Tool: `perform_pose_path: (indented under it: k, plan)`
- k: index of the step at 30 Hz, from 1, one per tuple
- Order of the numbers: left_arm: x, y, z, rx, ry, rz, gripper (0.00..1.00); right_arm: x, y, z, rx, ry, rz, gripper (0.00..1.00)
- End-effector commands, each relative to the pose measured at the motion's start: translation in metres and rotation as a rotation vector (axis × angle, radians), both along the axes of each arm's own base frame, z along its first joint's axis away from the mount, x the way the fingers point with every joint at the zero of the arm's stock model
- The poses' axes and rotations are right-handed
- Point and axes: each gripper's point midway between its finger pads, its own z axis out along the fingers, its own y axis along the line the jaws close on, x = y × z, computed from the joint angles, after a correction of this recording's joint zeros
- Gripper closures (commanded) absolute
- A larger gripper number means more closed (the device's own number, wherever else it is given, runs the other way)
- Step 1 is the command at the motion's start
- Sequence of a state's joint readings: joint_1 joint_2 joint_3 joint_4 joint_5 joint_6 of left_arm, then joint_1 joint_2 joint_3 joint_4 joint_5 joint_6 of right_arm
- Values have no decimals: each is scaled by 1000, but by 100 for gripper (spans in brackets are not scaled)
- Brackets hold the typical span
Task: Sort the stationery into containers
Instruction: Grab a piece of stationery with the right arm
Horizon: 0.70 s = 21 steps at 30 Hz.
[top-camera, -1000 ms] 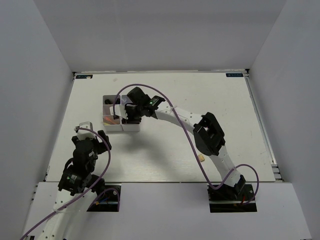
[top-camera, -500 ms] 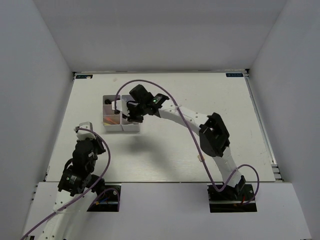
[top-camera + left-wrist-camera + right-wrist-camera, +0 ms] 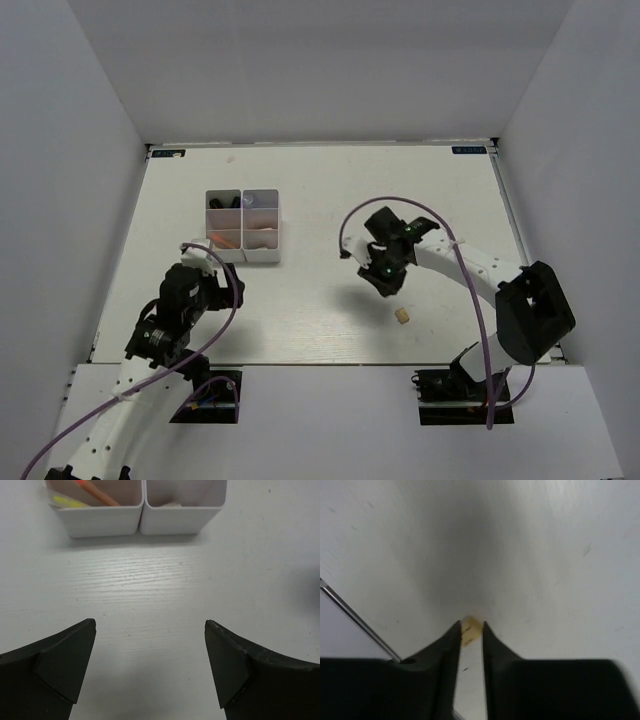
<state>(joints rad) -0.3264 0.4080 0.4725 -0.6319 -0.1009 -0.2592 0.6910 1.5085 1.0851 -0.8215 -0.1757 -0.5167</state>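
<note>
The white organizer (image 3: 243, 257) stands left of centre on the table, with dark items in its far left compartment and orange and yellow pens (image 3: 95, 489) in the near left one. A small tan block (image 3: 402, 317) lies alone on the table toward the front right. My right gripper (image 3: 389, 285) hovers just behind it, jaws a narrow slit apart. In the right wrist view the tan block (image 3: 471, 630) shows through that slit, beyond the gripper (image 3: 470, 623). My left gripper (image 3: 150, 630) is wide open over bare table, short of the organizer's near wall (image 3: 105, 522).
The table is enclosed by white walls on three sides. A metal rail runs along the table's right edge (image 3: 520, 250). My left arm (image 3: 180, 310) sits at the front left, below the organizer. Purple cables loop over both arms.
My right arm has pulled back from over the organizer and swung right to the tan block. My left gripper has moved right toward the organizer's front and stayed wide open.
</note>
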Motion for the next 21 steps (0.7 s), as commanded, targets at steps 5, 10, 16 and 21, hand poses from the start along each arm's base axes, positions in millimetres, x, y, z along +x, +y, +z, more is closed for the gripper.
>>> perform_pose_path:
  k: [5,10,16,21]
  plan:
    - [-3,-16,7,-40,31,-81,0,-36,-62,-38,-199,109,-313,45]
    - [-4,-14,7,-36,27,-74,0,-35,-64,-44,-222,150,-396,37]
    - [-3,-14,9,-37,19,-75,0,-33,-58,-58,-215,194,-440,35]
    - [-4,-14,7,-37,24,-76,0,-27,-56,-69,-223,195,-466,37]
